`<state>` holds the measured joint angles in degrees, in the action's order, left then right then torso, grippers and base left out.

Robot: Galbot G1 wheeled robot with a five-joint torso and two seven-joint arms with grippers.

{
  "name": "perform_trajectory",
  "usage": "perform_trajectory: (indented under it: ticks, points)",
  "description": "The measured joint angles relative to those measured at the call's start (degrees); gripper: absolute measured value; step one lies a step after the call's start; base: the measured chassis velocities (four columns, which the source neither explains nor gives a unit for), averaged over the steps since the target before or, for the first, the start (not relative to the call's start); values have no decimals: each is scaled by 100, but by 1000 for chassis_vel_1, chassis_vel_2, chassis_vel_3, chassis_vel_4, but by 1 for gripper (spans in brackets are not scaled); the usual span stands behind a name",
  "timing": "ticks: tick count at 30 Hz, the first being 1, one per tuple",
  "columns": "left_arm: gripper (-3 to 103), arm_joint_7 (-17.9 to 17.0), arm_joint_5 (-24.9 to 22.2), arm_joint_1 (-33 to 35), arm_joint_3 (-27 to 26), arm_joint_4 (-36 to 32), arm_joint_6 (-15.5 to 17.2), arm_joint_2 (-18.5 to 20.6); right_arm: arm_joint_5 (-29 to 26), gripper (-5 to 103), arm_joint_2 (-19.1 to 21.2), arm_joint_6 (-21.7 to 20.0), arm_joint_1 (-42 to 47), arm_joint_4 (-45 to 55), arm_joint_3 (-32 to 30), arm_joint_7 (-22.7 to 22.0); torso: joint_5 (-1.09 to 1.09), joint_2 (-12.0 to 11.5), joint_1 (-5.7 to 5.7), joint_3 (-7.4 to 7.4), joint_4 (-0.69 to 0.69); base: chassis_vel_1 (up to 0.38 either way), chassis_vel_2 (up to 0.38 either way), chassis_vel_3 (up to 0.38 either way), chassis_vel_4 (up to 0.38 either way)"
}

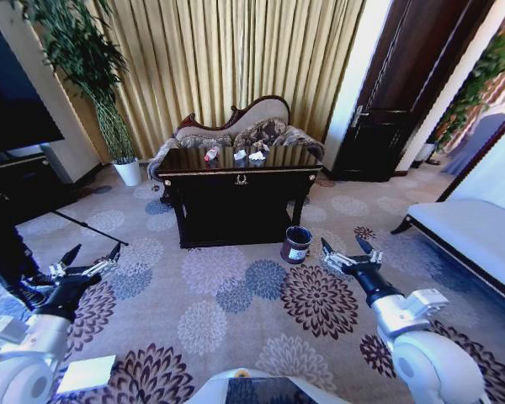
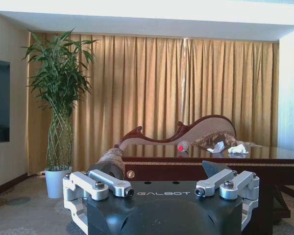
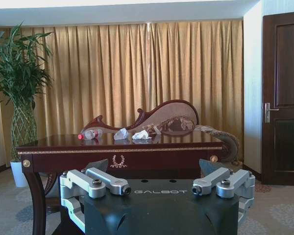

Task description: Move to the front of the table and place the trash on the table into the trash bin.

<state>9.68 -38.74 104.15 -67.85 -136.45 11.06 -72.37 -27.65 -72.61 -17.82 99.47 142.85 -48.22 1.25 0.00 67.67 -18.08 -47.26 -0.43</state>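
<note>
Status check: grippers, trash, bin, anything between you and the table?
Left gripper and right gripper open, empty, held above table height. Bottle and two paper wads on the table. Bin at its front right. Open carpet ahead.

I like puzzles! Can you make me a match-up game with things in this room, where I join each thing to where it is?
Things:
1. bottle
2. trash bin
3. potted plant
4. left gripper

Places:
A. on the carpet by the table's front right corner
B. lying on the tabletop beside the paper wads
C. high over the carpet, jaws open, well short of the table
D. by the curtain, left of the table

Pairs: 1-B, 2-A, 3-D, 4-C
</note>
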Motion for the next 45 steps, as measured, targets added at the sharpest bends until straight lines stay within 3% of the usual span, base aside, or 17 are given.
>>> perform_trajectory:
  ticks: [25, 45]
  points:
    - [100, 139, 33, 6, 40, 52, -138, -43, 56, 100, -1, 9, -2, 28, 13, -6, 0, 1, 1, 0, 0, -7, 6, 8, -7]
    - [100, 203, 59, 3, 66, 64, -149, -49, 140, 100, -24, 25, 13, 37, 49, -3, 2, -1, -3, -2, 2, -212, 222, 217, -214]
